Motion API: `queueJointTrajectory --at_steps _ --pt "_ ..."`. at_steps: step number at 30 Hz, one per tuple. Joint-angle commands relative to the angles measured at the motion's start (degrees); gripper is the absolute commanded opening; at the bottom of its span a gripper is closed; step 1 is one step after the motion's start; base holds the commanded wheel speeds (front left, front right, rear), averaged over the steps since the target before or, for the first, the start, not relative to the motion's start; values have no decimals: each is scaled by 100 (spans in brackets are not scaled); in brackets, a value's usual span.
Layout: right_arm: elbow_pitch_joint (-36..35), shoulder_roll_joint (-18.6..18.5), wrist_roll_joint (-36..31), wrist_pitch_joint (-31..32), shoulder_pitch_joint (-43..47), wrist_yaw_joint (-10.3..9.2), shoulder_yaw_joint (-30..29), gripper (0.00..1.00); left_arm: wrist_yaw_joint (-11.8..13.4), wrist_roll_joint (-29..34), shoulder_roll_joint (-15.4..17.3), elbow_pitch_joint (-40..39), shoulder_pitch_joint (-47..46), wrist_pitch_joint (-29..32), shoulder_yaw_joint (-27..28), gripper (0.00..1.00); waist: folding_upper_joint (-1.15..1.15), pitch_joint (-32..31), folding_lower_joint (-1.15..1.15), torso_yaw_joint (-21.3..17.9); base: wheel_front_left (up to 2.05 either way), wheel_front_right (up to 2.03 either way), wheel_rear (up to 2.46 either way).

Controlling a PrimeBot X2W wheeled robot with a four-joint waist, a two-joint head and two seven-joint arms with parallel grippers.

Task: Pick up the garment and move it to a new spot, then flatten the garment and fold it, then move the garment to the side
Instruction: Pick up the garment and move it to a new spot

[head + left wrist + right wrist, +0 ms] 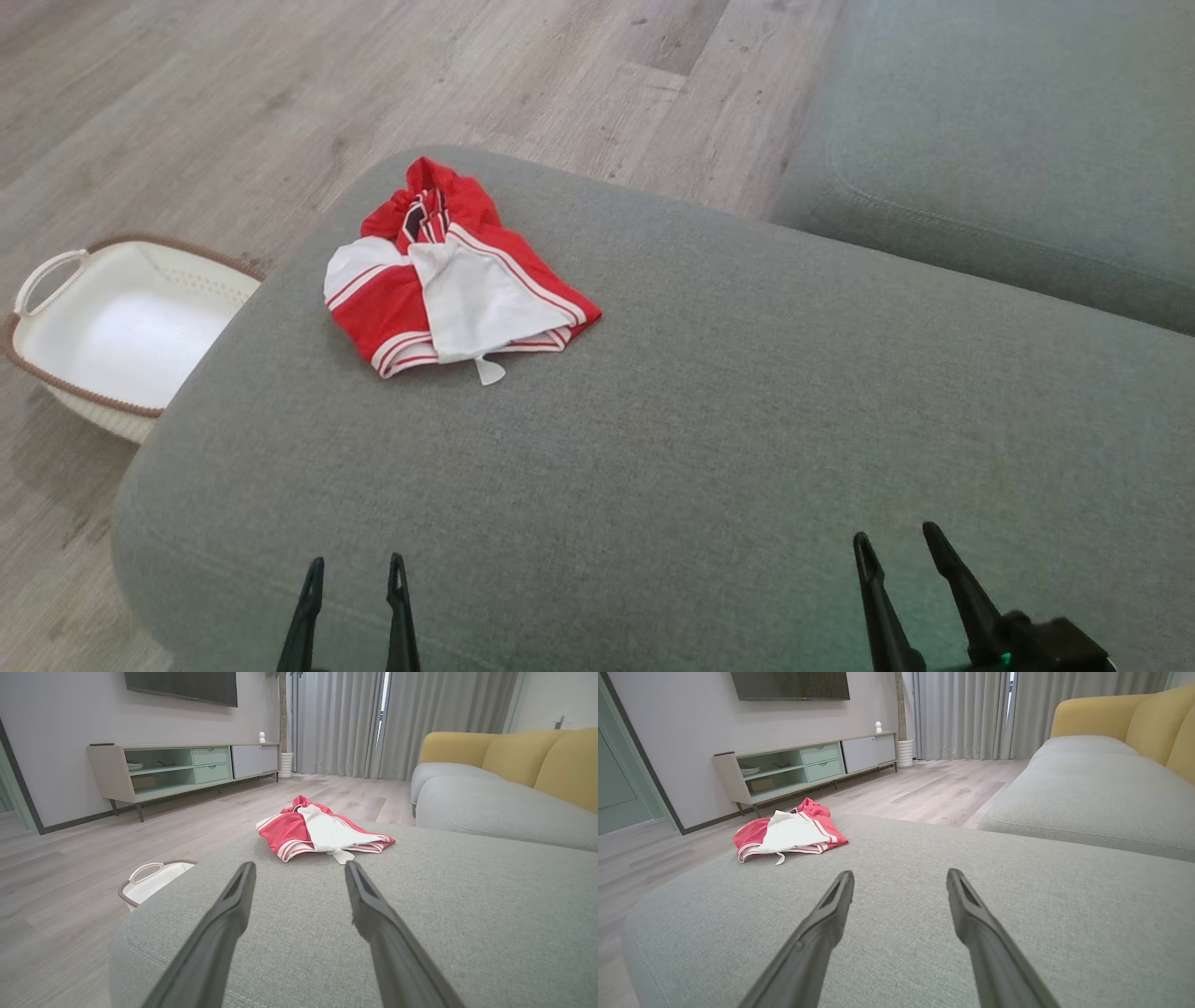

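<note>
L gripper (pixel 357 560) splayed; garment (pixel 448 280) on cushion (pixel 700 420) nr basket (pixel 187 278).

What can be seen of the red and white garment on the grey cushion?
The garment is red with white panels and white-and-red stripes, of thin, smooth-looking cloth. It lies crumpled, partly folded over itself, near the far left corner of the grey cushion. A small white tab sticks out toward the robot. Only the cushion touches it.

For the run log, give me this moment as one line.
stage: before pickup | garment: crumpled, far-left of grey cushion | left gripper: open, empty | right gripper: open, empty
</note>
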Motion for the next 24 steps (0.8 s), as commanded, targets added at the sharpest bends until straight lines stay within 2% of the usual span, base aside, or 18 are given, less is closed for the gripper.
queueJointTrajectory --at_steps 1,9,13,18,22,24 --pt "-135 -42 -44 -78 -304 -4 154 100 34 40 -48 -218 -214 -29 203 100 0 60 0 53 0 0 0" --pt "-153 -41 -142 -78 -214 -4 84 100 47 -72 -7 -329 -398 -29 495 100 0 273 0 142 0 0 0" --pt "-219 -168 -279 -78 -269 -4 47 100 -67 -280 128 -743 -955 -29 868 100 0 661 0 83 0 0 0" --pt "-340 -626 -343 -78 -583 -4 57 100 -330 -307 581 -969 -2360 53 1140 100 0 1405 0 6 0 0 0" --pt "-382 -1069 -353 -78 -854 -4 77 100 -721 -196 972 -501 -3825 615 947 100 0 1912 0 -50 0 0 0" --pt "-427 -1388 -346 -78 -1071 -4 141 100 -987 -144 1129 188 -4934 1088 769 100 0 2225 0 -150 0 0 0"
